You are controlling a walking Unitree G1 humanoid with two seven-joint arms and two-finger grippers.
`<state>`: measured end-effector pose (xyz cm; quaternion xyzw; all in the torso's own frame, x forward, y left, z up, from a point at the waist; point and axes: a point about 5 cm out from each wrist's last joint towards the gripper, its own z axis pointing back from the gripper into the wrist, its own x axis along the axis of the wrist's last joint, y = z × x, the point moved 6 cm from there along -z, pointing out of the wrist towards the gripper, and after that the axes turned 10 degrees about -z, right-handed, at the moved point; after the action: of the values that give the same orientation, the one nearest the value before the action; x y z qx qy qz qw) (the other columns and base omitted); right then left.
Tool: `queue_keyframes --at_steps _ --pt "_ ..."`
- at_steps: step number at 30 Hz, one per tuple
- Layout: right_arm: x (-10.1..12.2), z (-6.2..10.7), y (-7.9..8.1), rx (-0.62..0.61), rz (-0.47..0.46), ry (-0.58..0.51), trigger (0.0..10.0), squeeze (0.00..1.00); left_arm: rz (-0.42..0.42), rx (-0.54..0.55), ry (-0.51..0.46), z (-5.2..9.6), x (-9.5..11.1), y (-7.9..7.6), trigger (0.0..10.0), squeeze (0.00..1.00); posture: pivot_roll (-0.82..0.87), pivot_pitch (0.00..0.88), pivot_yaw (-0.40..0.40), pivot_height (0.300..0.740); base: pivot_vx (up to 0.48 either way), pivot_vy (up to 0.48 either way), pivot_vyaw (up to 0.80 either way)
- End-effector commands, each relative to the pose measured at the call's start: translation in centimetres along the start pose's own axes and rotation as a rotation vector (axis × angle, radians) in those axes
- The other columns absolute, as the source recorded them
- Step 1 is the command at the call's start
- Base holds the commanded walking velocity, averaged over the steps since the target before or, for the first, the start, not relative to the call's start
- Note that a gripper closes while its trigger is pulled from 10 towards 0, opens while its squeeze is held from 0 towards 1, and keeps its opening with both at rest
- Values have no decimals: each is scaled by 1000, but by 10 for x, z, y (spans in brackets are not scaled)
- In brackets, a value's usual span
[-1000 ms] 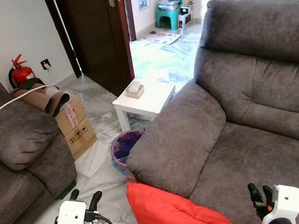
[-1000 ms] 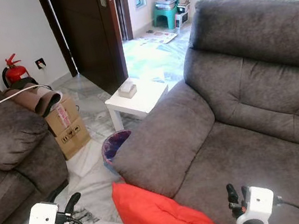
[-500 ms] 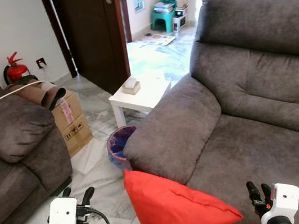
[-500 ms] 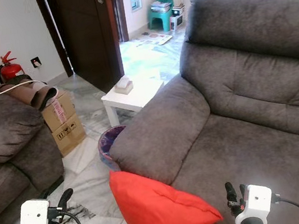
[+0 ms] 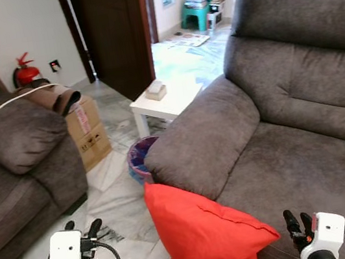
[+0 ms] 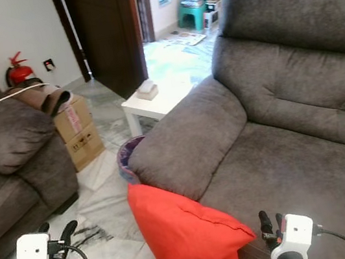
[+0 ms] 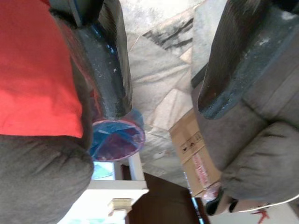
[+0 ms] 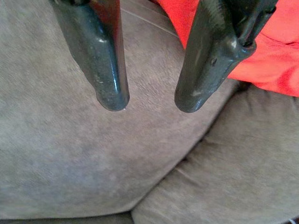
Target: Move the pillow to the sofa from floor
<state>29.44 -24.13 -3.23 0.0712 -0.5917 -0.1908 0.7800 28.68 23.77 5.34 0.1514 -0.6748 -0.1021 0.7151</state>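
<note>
Item 1, my left claw [image 5: 82, 230]: near left, over the marble floor [image 5: 116, 207], fingers apart, gripping nothing. Its wrist camera looks past the fingers [image 7: 108, 70] to the red pillow, a blue bin [image 7: 117, 140] and a cardboard box [image 7: 194, 149].

Item 2, my right claw [image 5: 296, 223]: near right, above the sofa [image 5: 289, 117] seat, fingers [image 8: 105, 60] slightly apart, empty.

Item 3, pillow [image 5: 206, 236]: red, between my claws, standing on edge against the sofa's near front by the armrest.

Change noted: against the picture a second ago my head view takes in more of the foreground, so more of the pillow shows; I judge the camera moved, not the pillow. Task not yet begun.

Not determinable: the pillow's lower edge is cut off, so floor contact is unseen; a dark shape at the near edge is unidentifiable.

Surroundings: white bench [image 5: 165, 101] far centre, second sofa [image 5: 13, 161] left.
</note>
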Motion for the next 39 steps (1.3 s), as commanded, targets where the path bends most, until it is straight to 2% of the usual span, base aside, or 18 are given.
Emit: queue_keyframes --at_steps 1,5,13,18,21,23,39 --pt "-2 -1 0 -3 -1 17 10000 0 -4 -1 -4 0 2 1 10000 0 182 69 -11 643 0 0 0" --pt "3 -1 1 -1 -39 -25 10000 0 -16 -10 -8 0 3 0 10000 0 183 72 -11 633 0 0 0" --pt "7 -1 1 6 -50 -39 10000 0 -15 -16 -10 -1 3 -1 10000 0 183 71 -12 633 0 0 0" --pt "4 -3 5 19 -38 -12 10000 0 -12 -19 -10 -1 3 -3 10000 0 185 71 -13 633 0 0 0" --pt "0 -4 8 25 -30 8 10000 0 -12 -19 -10 -1 3 -3 10000 0 184 72 -12 619 0 0 0" --pt "3 -3 9 36 -46 -24 10000 0 -13 -22 -10 -1 3 -4 10000 0 185 73 -12 604 0 0 0" --pt "6 -3 11 45 -62 -44 10000 0 -12 -22 -12 0 4 -6 10000 0 187 75 -11 604 0 0 0"
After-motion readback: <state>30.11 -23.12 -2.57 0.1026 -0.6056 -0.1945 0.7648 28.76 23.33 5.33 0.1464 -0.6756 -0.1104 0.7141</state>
